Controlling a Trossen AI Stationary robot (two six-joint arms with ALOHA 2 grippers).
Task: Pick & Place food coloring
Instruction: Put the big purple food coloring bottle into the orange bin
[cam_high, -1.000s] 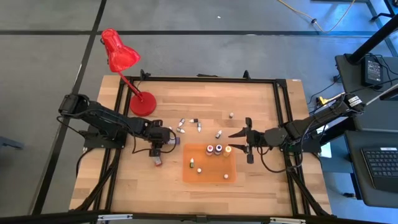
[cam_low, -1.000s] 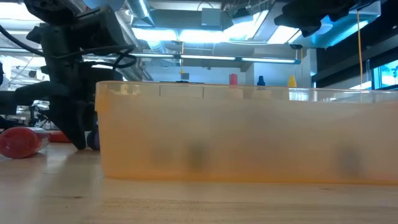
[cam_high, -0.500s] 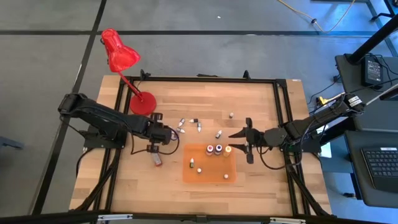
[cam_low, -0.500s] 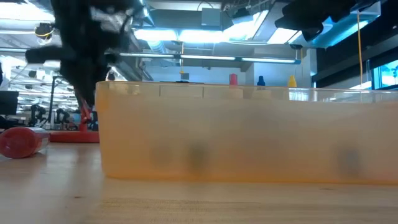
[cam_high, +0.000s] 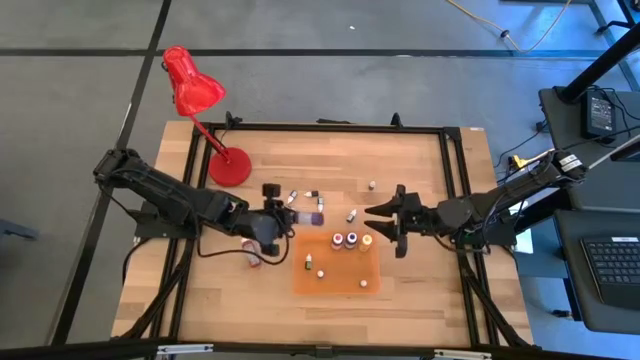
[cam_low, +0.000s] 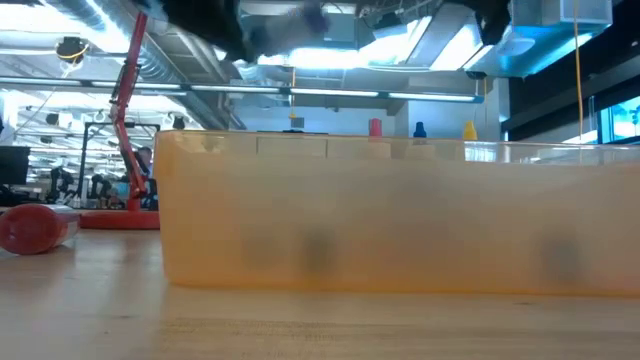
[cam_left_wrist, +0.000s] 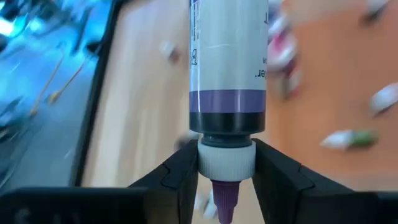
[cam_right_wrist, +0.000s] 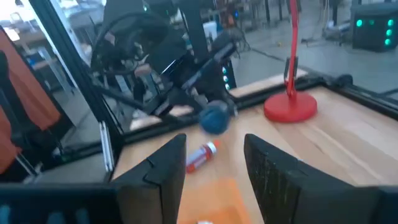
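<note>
My left gripper (cam_high: 292, 217) is shut on a white food coloring bottle with a purple band (cam_high: 314, 215), up in the air just left of the orange tray (cam_high: 337, 285). Three squat jars (cam_high: 351, 240) and slim white-capped droppers (cam_high: 321, 272) stand on the tray. Several more small bottles (cam_high: 320, 204) lie on the wood beyond it. A red-capped bottle (cam_high: 255, 258) lies on its side left of the tray. My right gripper (cam_high: 386, 226) hangs open at the tray's right end. My left gripper pinches the purple-banded bottle by its white cap (cam_left_wrist: 226, 163), one finger (cam_left_wrist: 180, 177) on each side, with the purple tip (cam_left_wrist: 223, 200) pointing back toward the wrist. The fingers come from the table's left. The bottle sticks out beyond them toward the right, lifted clear.
A red desk lamp (cam_high: 228, 165) stands on its round base at the far left of the table, its head out over the edge. A black frame (cam_high: 447, 180) borders the wood. Bare wood lies near the front edge below the tray.
My left gripper, shut on the purple-banded bottle, has risen from table height beside the red-capped bottle and moved right toward the tray, nearing the top edge of the low view. The red-capped bottle has stayed lying where it was. My right gripper has risen a little.
</note>
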